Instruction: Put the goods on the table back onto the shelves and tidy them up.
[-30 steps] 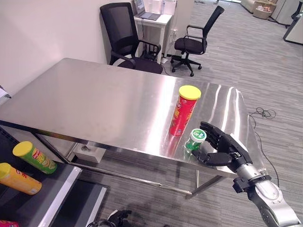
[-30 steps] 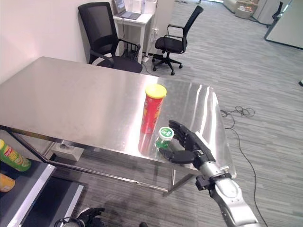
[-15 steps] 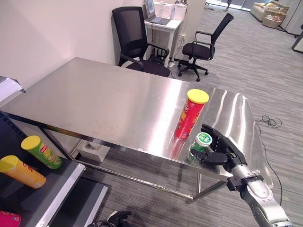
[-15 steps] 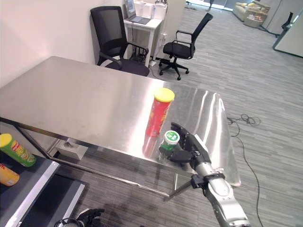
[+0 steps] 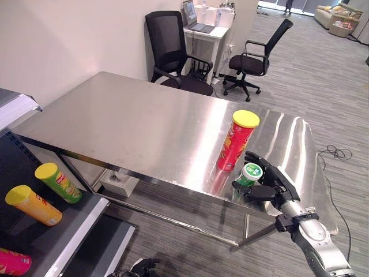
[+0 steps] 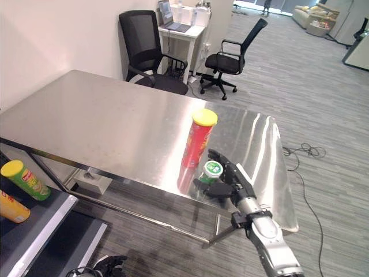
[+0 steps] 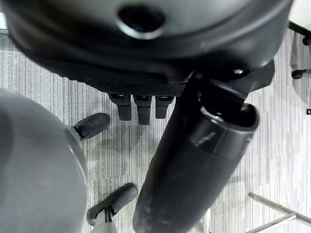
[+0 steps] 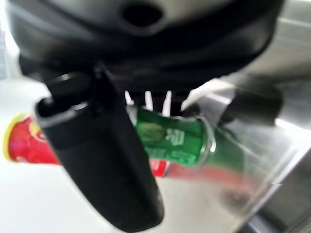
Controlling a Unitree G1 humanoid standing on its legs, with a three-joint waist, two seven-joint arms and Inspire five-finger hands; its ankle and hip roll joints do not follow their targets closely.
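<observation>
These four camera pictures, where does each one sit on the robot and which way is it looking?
Left eye view: on the head, looking down at the steel table, the red chip can and the shelf's chip cans; the right hand shows.
Right eye view: beside it, same scene, same hand round the small green can.
Left wrist view: on the left wrist, facing the grey floor; left hand shows.
Right wrist view: on the right wrist, facing both cans up close.

Bright even light, table (image 5: 144, 121) glare, blurred right wrist view.
</observation>
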